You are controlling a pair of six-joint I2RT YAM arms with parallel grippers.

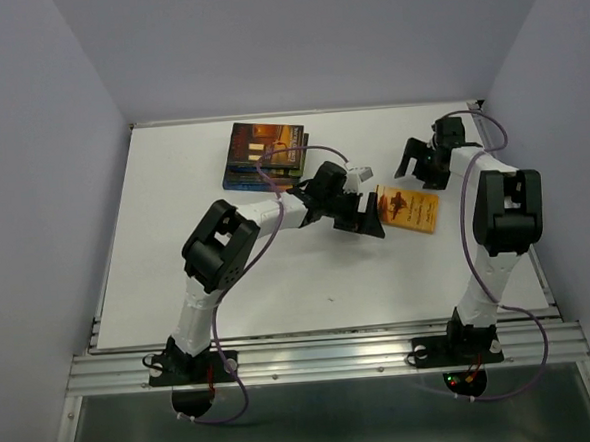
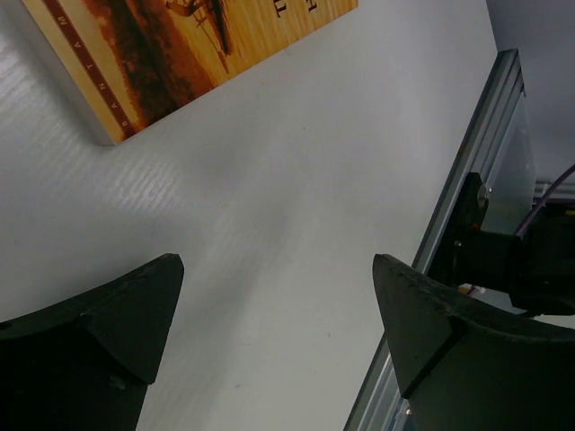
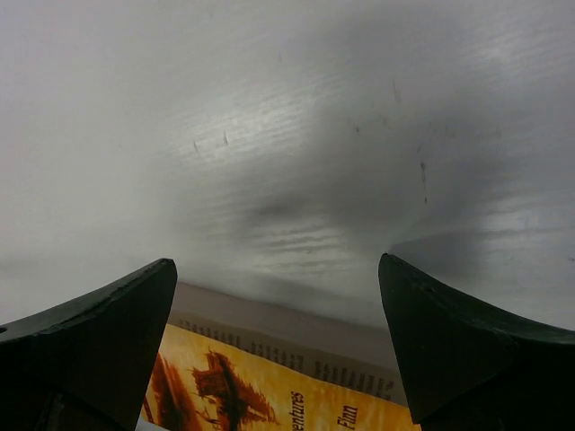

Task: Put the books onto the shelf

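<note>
Toward eleven o'clock on desk (image 1: pixel 178 268), books (image 1: pixel 266 153) stacked, unshelved; orange book (image 1: pixel 411 210) at three o'clock; left hand (image 2: pixel 277 260), right hand (image 3: pixel 277 262) released, empty.

"Finn", "ventures" on orange book (image 3: pixel 243 395)

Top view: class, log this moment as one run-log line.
left gripper open, near orange book | right gripper open, by same book | book stack flat, far side

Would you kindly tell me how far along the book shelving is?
Nothing looks shelved: the stack and the orange book lie on the table; no shelf shows. The left gripper and right gripper hang open, empty, by the orange book. Every book remains.
</note>
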